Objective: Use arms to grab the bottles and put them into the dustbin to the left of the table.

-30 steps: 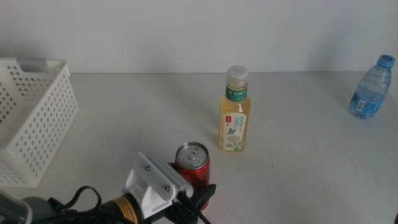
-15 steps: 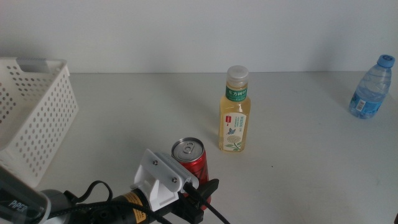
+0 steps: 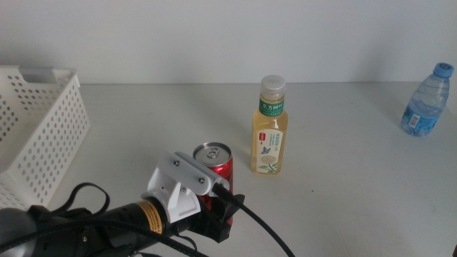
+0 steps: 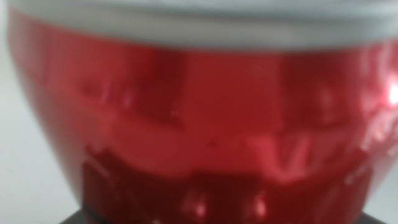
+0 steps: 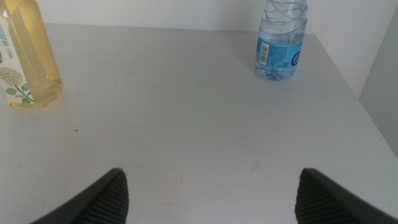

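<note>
Left arm enters low from the left side of the middle view, lying nearly flat over the counter [image 3: 343,200], white housing [image 3: 178,187] uppermost, thick black cable [image 3: 260,232] looping back toward the near edge. Left tool [image 3: 223,207] sits at the can [image 3: 214,171], on its near side; dark jaw parts show on either side of the can's lower body. The can's top and upper wall stand clear above the housing. Can appears upright; contact with the counter is hidden by the arm.

Left wrist view: the can [image 4: 199,130] fills the whole picture, blurred, very close to the camera. Jaws not resolvable there. Left tool is clenched on the can as far as the middle view shows.

Right arm: out of the middle view. Right tool [image 5: 208,193] hangs above bare counter, jaws spread wide apart, nothing between them.

Tea bottle [image 3: 270,127] upright, mid-counter, just beyond and right of the can, not touching it. Water bottle [image 3: 427,100] upright at the far right edge, well apart from the others; in the right wrist view it [image 5: 280,40] stands ahead of the right tool, tea bottle [image 5: 25,56] off to the side.

Basket [image 3: 36,135] at the left edge, well apart from the can.
</note>
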You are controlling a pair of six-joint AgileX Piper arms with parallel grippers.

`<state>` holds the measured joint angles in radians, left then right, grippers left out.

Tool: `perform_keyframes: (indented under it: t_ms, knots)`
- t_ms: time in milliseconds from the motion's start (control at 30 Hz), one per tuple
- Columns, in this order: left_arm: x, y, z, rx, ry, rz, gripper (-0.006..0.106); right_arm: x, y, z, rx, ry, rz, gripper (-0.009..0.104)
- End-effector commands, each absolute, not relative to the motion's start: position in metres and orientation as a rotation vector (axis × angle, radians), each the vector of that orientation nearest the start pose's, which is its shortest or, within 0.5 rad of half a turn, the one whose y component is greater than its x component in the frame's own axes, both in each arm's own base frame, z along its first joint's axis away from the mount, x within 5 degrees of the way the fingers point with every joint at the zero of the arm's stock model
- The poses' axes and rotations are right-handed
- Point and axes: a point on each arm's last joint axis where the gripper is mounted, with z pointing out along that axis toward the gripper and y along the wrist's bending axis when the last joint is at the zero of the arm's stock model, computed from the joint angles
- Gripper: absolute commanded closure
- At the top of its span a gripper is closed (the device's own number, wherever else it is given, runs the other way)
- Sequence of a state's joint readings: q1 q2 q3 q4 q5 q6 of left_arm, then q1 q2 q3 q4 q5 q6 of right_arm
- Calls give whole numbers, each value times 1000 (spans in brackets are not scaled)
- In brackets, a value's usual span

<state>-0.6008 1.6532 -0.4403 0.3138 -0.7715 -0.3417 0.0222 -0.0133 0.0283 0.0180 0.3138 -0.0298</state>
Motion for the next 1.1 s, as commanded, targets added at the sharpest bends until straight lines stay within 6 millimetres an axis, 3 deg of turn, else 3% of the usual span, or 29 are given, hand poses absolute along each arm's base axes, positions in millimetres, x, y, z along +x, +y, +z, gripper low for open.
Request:
perform_keyframes:
  t_ms: [0,267,500,667,733,867,1067]
  knots:
    - [219,-176,194,626,1765,-696,102,55,1,186,-44,1733,-15,25]
    - [238,-159,266,583,1906,-435,102,55,1,186,-44,1733,-15,25]
    - [260,-120,323,440,2080,-157,102,55,1,186,-44,1733,-15,25]
    - [269,-90,361,524,2180,-111,102,55,1,186,-44,1733,-15,25]
    - [273,-72,375,545,2221,-132,102,55,1,186,-44,1733,-15,25]
    - [283,-25,393,408,2311,-124,102,55,1,186,-44,1733,-15,25]
    - [305,35,392,284,2441,-25,102,55,1,186,-44,1733,-15,25]
